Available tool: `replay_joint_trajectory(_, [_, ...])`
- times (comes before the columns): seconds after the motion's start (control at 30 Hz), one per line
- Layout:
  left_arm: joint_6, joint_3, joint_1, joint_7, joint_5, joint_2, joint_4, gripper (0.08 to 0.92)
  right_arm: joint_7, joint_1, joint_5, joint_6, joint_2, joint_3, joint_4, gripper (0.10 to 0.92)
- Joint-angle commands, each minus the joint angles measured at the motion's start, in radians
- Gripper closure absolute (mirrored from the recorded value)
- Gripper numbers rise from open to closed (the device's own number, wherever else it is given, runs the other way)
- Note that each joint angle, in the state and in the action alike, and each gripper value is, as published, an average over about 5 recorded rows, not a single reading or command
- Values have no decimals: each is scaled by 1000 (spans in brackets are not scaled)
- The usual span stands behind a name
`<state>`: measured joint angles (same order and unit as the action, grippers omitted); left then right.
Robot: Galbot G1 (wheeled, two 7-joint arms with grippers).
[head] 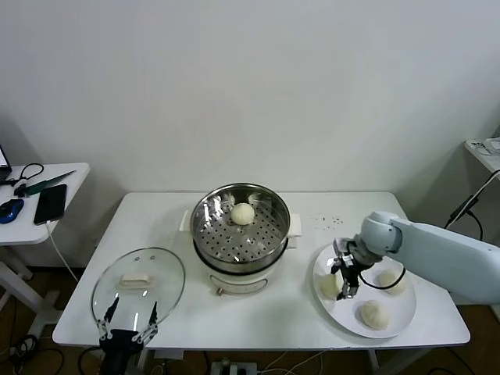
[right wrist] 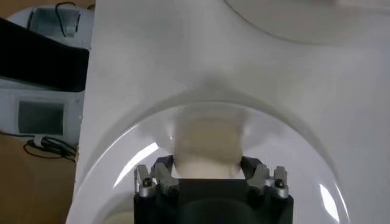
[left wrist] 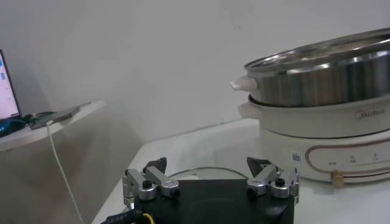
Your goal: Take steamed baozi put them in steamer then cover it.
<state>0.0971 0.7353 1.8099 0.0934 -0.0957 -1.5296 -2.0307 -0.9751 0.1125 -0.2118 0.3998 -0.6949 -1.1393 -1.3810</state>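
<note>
On the white table [head: 156, 226], the round stainless-steel steamer [head: 241, 234] holds one pale baozi [head: 243, 213]; the glass cover [head: 137, 287] lies beside it. Three buns remain on the white plate [head: 402, 316]; the right gripper [head: 344, 278] pinches one [right wrist: 206, 146], while the left gripper [left wrist: 210, 182] waits, jaws spread.

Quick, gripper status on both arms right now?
Left gripper: open, empty, parked at the table's near edge by the cover.
Right gripper: fingers around a baozi on the plate.
</note>
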Motion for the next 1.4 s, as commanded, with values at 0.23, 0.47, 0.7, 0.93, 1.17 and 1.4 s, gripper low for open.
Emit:
replay_joint_trajectory(0.23, [4,1,4,0,0,2,-3,177,1,29,-34,0,14,7,-7,360])
replay_joint_trajectory(0.47, [3,0,7,1,1,3,-12,177,-3,250,-141,-14,68,-88,-37,363])
replay_joint_trajectory(0.7, [3,-9,15,1,-1,2,-23,177,-19,639,-339,-40,42,-316,-25,364])
replay_joint_trajectory(0.93, [1,-22,19,5,-10,3,-37,177,-13,842,-550,-33,-127,-412,38,364])
replay_joint_trajectory(1.17, [-1,-33,19,8,-18,6,-45,177,21,802,-620,10,-345,-354,109,364])
replay_joint_trajectory(1.4, [0,-33,14,10,-19,12,-41,177,63,673,-591,48,-559,-289,202,364])
